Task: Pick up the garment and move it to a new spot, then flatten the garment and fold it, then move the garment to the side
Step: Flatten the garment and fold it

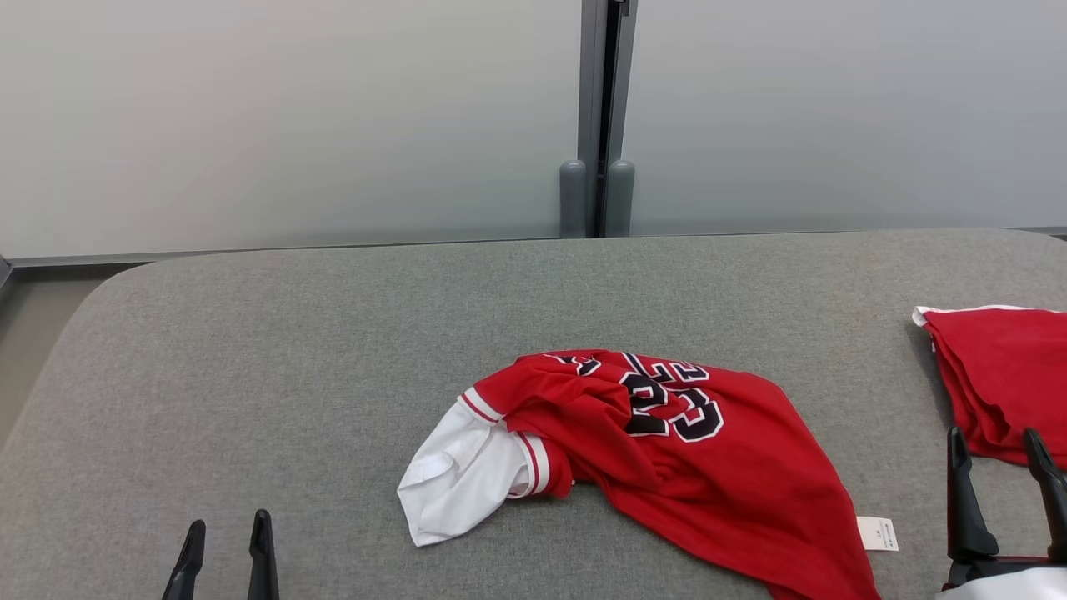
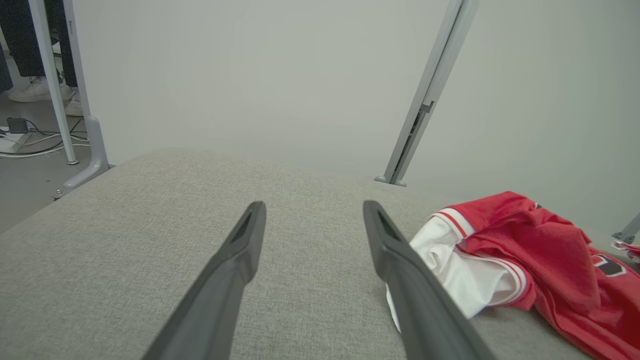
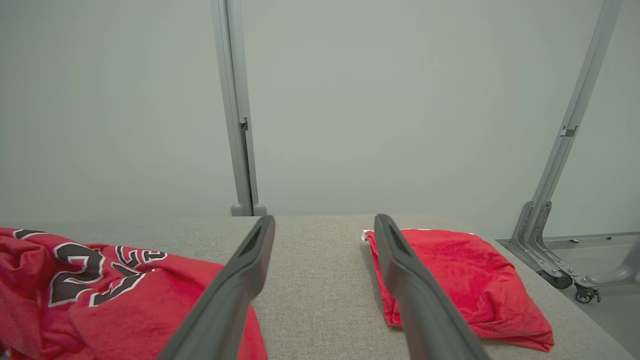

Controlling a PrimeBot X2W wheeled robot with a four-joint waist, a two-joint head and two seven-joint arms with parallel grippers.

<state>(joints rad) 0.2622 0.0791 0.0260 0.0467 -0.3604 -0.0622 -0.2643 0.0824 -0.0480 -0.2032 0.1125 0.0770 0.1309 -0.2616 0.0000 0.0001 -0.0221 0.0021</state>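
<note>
A crumpled red garment (image 1: 692,467) with white sleeve parts and dark numbers lies in a loose heap at the middle of the grey padded table (image 1: 292,350). It also appears at the right of the left wrist view (image 2: 525,250) and the lower left of the right wrist view (image 3: 100,295). My left gripper (image 1: 227,533) stands open near the table's front edge, left of the garment and clear of it. My right gripper (image 1: 996,450) is open at the lower right, between the garment and a folded red pile, holding nothing.
A folded red cloth pile (image 1: 1000,375) sits at the table's right edge, seen too in the right wrist view (image 3: 460,280). Grey partition panels with a metal post (image 1: 598,117) stand behind the table. A person's feet (image 2: 35,90) and cables are on the floor at far left.
</note>
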